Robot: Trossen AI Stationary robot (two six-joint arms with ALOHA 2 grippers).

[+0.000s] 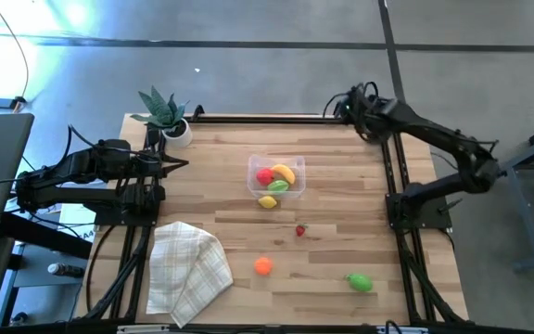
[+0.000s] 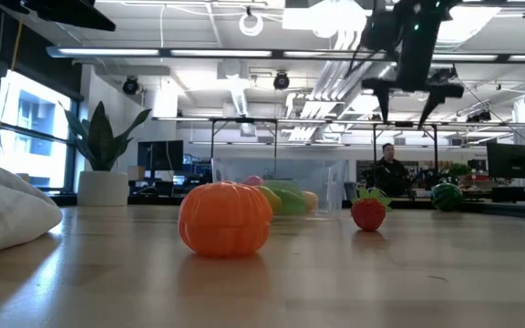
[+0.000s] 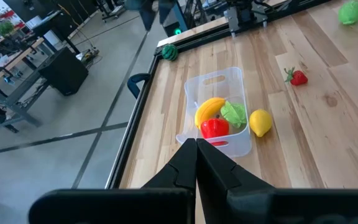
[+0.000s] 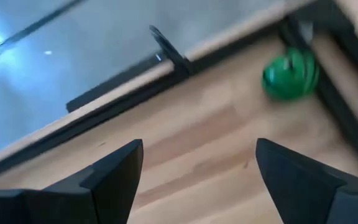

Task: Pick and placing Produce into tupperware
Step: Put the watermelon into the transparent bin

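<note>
The right gripper [image 4: 197, 155] hung above the table's back corner on its own side, jaws spread wide with nothing between them. Just ahead of it and below, close against the black frame rail [image 4: 166, 53] at the table edge, lay a round dark-green piece of produce [image 4: 291, 74]. It looked nearly ball-shaped, with no long axis to line up on, so the approach angle probably mattered little. The rail beside it was the one thing likely to crowd a finger.

Farther in, toward the table's middle, stood the tupperware [image 1: 294, 165], already holding a red piece [image 1: 263, 177], a banana [image 1: 284, 173] and a light-green piece [image 1: 277, 186]. A lemon [image 1: 268, 201] lay outside it, against the wall facing away from the right gripper. Nothing stood on the bare wood between the corner piece and the container.

Beyond that, well apart from one another, lay a strawberry [image 1: 299, 230], an orange piece [image 1: 263, 266] and a green piece [image 1: 360, 282]. The right arm seemed nearer the dark-green piece and the green piece. Farthest off were the checked cloth [image 1: 188, 269], the potted plant [image 1: 165, 111] and the left gripper [image 1: 182, 165], waiting at the opposite edge with its fingers pressed together and empty.
</note>
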